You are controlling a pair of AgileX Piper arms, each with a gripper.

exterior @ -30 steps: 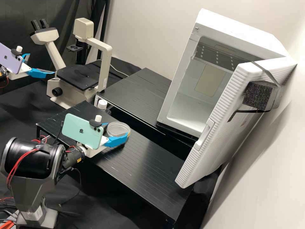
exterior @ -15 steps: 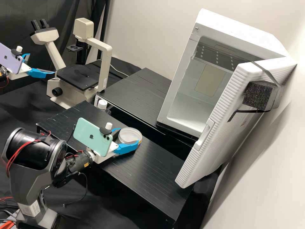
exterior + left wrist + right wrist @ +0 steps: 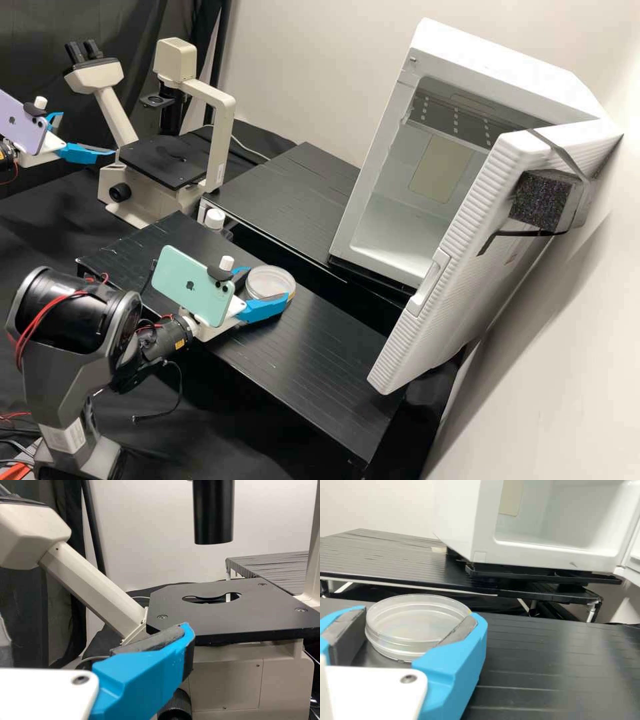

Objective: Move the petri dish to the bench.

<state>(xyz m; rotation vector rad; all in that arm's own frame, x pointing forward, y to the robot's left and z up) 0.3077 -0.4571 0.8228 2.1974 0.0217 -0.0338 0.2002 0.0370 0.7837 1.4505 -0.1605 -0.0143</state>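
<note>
In the high view my right gripper (image 3: 271,283) is shut on the round clear petri dish (image 3: 270,279), one blue finger at either side. The dish is level, at or just over the near black slatted platform (image 3: 327,340); contact beneath it is unclear. The right wrist view shows the dish (image 3: 417,622) between the dark pads of my right gripper (image 3: 421,616). At the far left of the high view, my left gripper (image 3: 88,134) stands open and holds nothing, beside the microscope. One finger of my left gripper (image 3: 95,630) appears in front of the microscope stage in the left wrist view.
The cream microscope (image 3: 143,193) stands at the back left. Behind the near platform is another black platform (image 3: 287,193), carrying a white incubator (image 3: 393,240) whose door (image 3: 467,267) hangs open at the right. A white-capped bottle (image 3: 215,219) stands between the platforms.
My right gripper and the petri dish have moved together toward the right and front of the high view, then slightly back left in the last half second. The left arm has kept still.
</note>
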